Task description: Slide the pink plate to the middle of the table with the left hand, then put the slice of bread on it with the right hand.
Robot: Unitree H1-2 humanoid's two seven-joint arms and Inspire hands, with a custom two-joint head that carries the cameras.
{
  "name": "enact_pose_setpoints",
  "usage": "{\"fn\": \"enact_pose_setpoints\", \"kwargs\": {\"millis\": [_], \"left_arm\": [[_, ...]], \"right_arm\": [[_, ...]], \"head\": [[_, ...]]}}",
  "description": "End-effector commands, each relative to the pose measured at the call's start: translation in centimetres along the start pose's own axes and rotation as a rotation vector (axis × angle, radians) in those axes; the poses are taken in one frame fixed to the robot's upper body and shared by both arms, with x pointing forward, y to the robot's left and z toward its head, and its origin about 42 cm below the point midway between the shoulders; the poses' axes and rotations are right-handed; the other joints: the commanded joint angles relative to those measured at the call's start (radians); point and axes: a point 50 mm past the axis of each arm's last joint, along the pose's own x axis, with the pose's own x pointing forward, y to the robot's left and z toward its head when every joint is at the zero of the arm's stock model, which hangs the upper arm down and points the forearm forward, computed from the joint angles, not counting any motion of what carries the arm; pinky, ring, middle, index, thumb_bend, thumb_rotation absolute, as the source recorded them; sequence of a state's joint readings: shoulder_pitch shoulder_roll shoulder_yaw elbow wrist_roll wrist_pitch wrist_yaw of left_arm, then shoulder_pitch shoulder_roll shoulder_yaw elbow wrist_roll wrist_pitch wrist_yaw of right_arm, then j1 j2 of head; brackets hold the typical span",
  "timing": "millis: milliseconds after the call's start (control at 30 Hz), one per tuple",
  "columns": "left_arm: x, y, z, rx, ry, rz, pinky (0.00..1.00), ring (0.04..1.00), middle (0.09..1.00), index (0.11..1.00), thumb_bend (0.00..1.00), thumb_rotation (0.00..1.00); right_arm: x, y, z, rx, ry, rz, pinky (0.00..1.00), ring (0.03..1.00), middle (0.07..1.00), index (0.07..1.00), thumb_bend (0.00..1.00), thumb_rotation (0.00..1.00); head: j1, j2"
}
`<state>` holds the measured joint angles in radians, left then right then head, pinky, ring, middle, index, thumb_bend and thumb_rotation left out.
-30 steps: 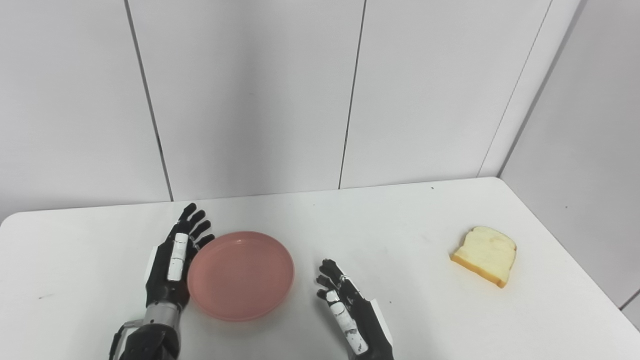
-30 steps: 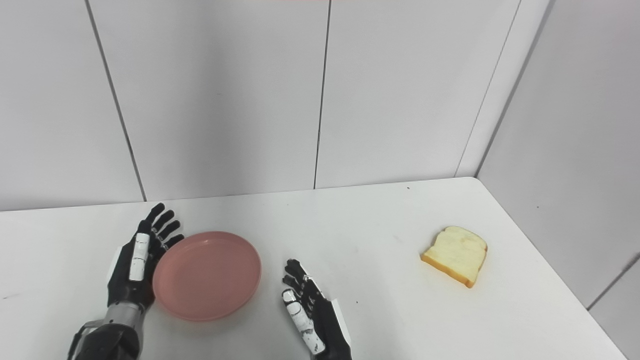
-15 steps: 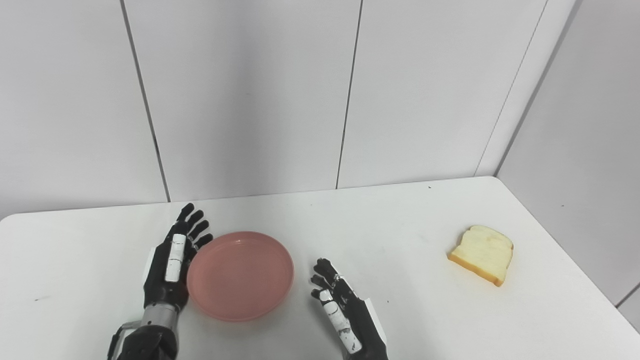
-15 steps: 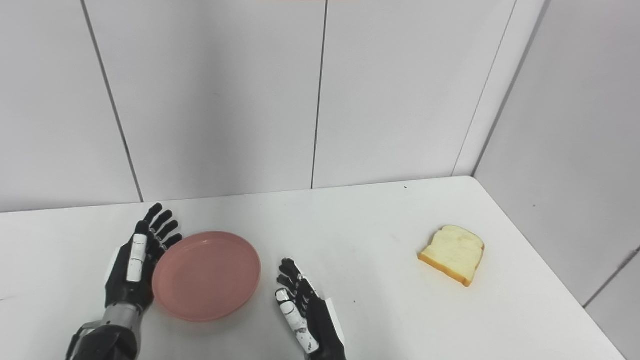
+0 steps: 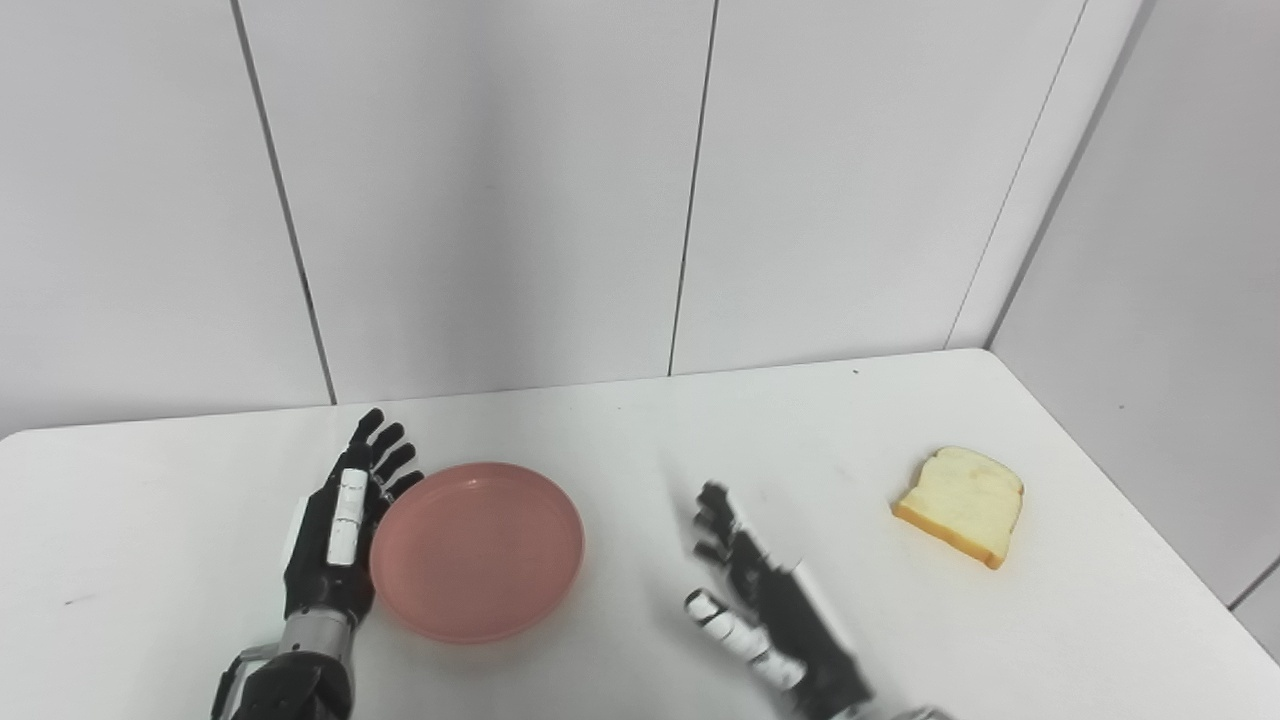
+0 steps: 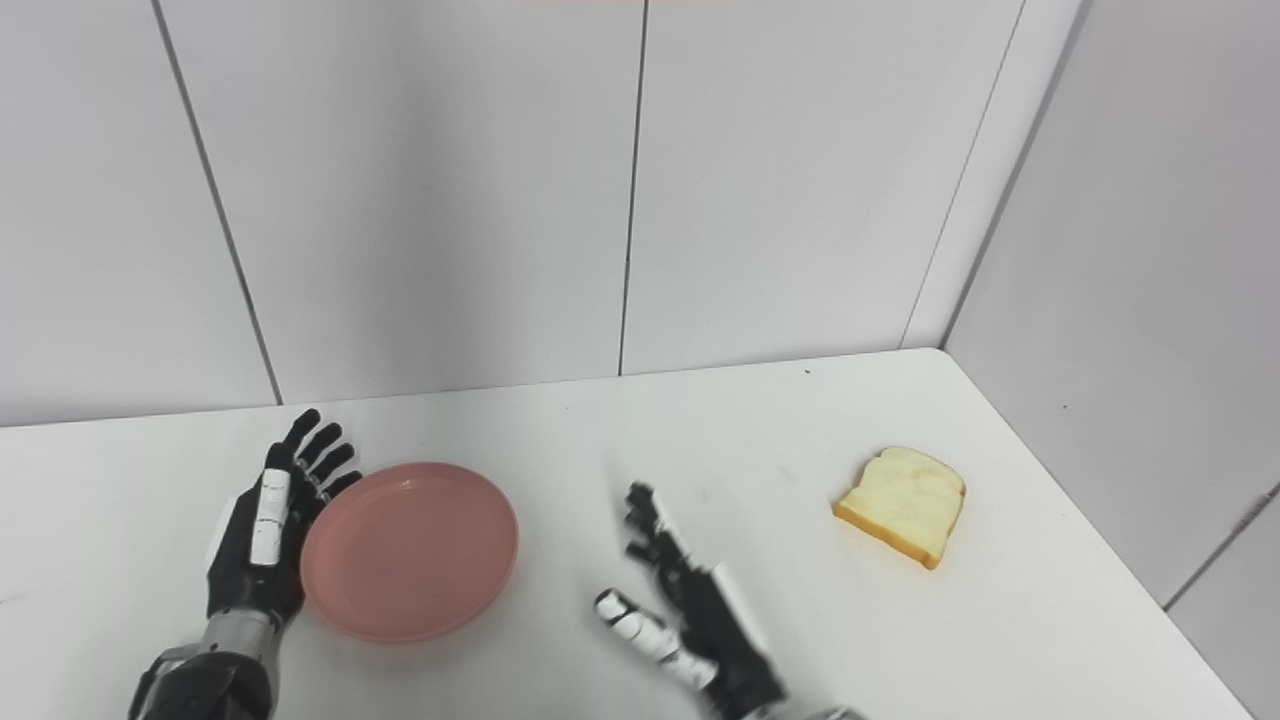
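On the desk the plate sits left of middle, my left robot hand open against its rim. Bread lies far right; I'd sweep my empty, spread right robot hand over low.

The plate lies on the table, left of centre. The left hand rests just left of the plate, the right hand to its right. The slice of bread lies far right of the plate.

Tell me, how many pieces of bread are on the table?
1. The slice of bread lies flat near the table's right edge, away from the pink plate.
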<state>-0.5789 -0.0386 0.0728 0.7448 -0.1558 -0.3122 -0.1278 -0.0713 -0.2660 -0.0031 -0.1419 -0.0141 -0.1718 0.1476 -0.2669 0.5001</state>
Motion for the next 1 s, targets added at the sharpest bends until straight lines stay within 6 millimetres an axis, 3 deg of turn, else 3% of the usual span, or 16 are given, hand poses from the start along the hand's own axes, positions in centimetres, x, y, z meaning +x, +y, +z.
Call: {"fn": "enact_pose_setpoints", "kwargs": {"millis": [0, 167, 300, 367, 467, 533, 600, 733, 800, 833, 967], "left_arm": [[-1.2, 0.0, -1.7, -0.011, 0.036, 0.009, 0.79, 0.871, 0.899, 0.897, 0.94, 0.85], [-1.0, -0.2, -1.9, -0.006, 0.033, -0.001, 0.79, 0.877, 0.905, 0.904, 0.97, 0.85], [-0.8, -0.4, -2.0, -0.007, 0.03, -0.004, 0.79, 0.877, 0.905, 0.907, 0.96, 0.85], [-0.7, -0.5, -2.1, -0.004, 0.033, -0.005, 0.78, 0.876, 0.906, 0.907, 0.98, 0.86], [-0.6, -0.5, -2.1, 0.004, 0.036, -0.008, 0.79, 0.877, 0.909, 0.91, 0.99, 0.87], [-0.5, -0.5, -2.0, 0.007, 0.032, -0.005, 0.77, 0.871, 0.899, 0.901, 0.98, 0.86], [-0.4, -0.5, -1.9, 0.011, 0.028, 0.003, 0.76, 0.865, 0.895, 0.897, 0.97, 0.87], [-0.4, -0.5, -1.9, 0.009, 0.028, 0.011, 0.77, 0.865, 0.897, 0.889, 0.96, 0.86], [-0.4, -0.5, -1.9, 0.011, 0.027, 0.008, 0.77, 0.866, 0.898, 0.894, 0.95, 0.87], [-0.4, -0.5, -1.9, 0.01, 0.025, 0.005, 0.77, 0.868, 0.899, 0.899, 0.95, 0.86], [-0.5, -0.6, -1.9, 0.008, 0.025, 0.006, 0.78, 0.869, 0.895, 0.895, 0.96, 0.86]], "right_arm": [[1.6, -4.1, 2.2, -0.099, -0.094, 0.049, 0.89, 0.923, 0.93, 1.0, 0.98, 0.55], [3.3, -11.2, 3.7, -0.266, -0.069, 0.122, 0.9, 0.935, 0.969, 1.0, 1.0, 0.46], [4.2, -15.5, 4.8, -0.37, -0.06, 0.141, 0.9, 0.956, 0.99, 1.0, 1.0, 0.45], [4.5, -17.7, 5.8, -0.488, -0.053, 0.168, 0.91, 0.966, 0.999, 1.0, 1.0, 0.45], [4.9, -20.5, 7.2, -0.828, -0.061, 0.272, 0.89, 0.983, 1.0, 1.0, 1.0, 0.48], [5.0, -22.1, 7.8, -1.002, -0.059, 0.33, 0.84, 0.932, 0.989, 0.987, 1.0, 0.35], [5.1, -23.6, 8.1, -1.098, -0.038, 0.351, 0.85, 0.925, 0.978, 0.973, 1.0, 0.36], [5.7, -25.4, 8.0, -1.188, -0.02, 0.345, 0.83, 0.879, 0.914, 0.885, 1.0, 0.45], [5.9, -26.4, 7.8, -1.22, 0.001, 0.347, 0.79, 0.86, 0.899, 0.865, 1.0, 0.57], [6.0, -26.9, 7.5, -1.232, 0.015, 0.345, 0.77, 0.85, 0.892, 0.859, 1.0, 0.68], [6.0, -28.1, 6.3, -1.301, 0.016, 0.319, 0.76, 0.837, 0.878, 0.85, 1.0, 0.83]], "head": [[0.0, 0.0], [-0.004, -0.003], [0.002, -0.006], [0.006, -0.005], [0.007, -0.008], [0.009, -0.011], [0.013, -0.012], [0.014, -0.01], [0.01, -0.01], [0.011, -0.011], [0.021, -0.01]]}}
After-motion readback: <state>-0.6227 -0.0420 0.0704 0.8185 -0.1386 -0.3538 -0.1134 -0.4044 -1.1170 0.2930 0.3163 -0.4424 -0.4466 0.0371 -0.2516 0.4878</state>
